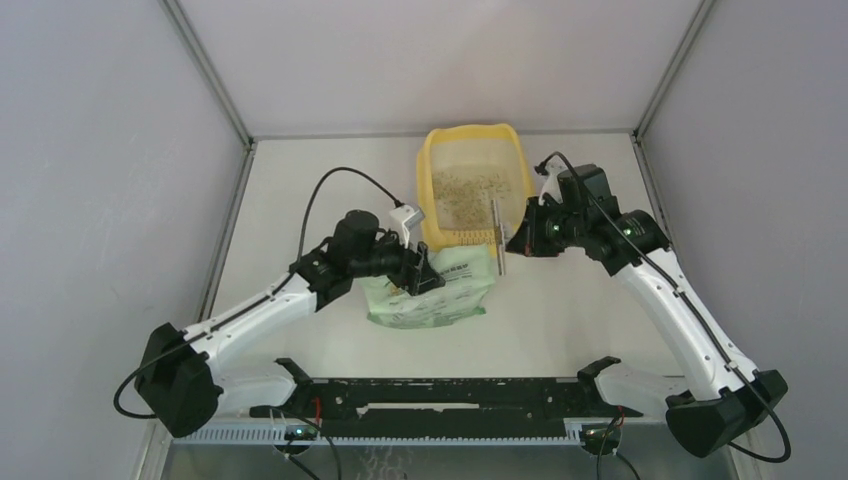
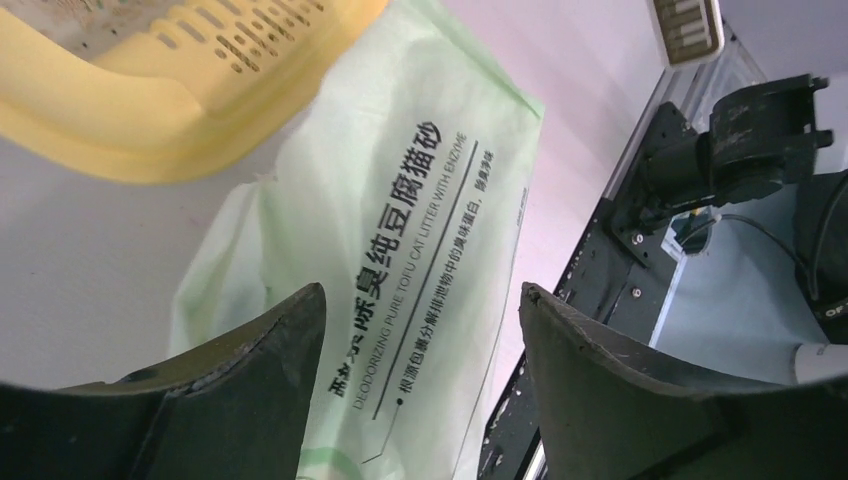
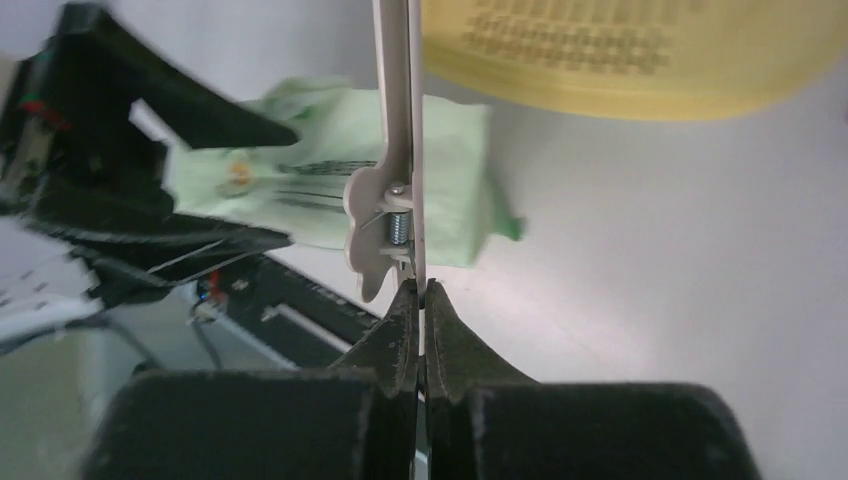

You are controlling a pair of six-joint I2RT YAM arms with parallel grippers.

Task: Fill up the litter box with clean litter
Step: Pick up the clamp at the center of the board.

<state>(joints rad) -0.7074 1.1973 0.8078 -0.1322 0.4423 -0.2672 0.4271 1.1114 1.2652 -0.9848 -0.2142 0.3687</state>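
Observation:
The yellow litter box (image 1: 426,190) stands at the table's far middle, with a thin speckled layer of beige clean litter (image 1: 468,190) on its floor. Its grille ledge (image 2: 230,40) faces the arms. A light green printed bag (image 1: 440,300) lies flat just in front of the box. My left gripper (image 1: 425,272) hovers over the bag's top edge, open, with only the bag's print (image 2: 400,200) showing between its fingers (image 2: 270,350). My right gripper (image 3: 421,290) is shut on a long beige spring clip (image 3: 398,120), held beside the box's near right corner (image 3: 620,80).
The black frame rail (image 1: 440,400) runs along the near edge between the arm bases. Grey walls close in the table on the left, back and right. From the right wrist, the left arm (image 3: 120,150) shows dark beside the green bag (image 3: 330,150).

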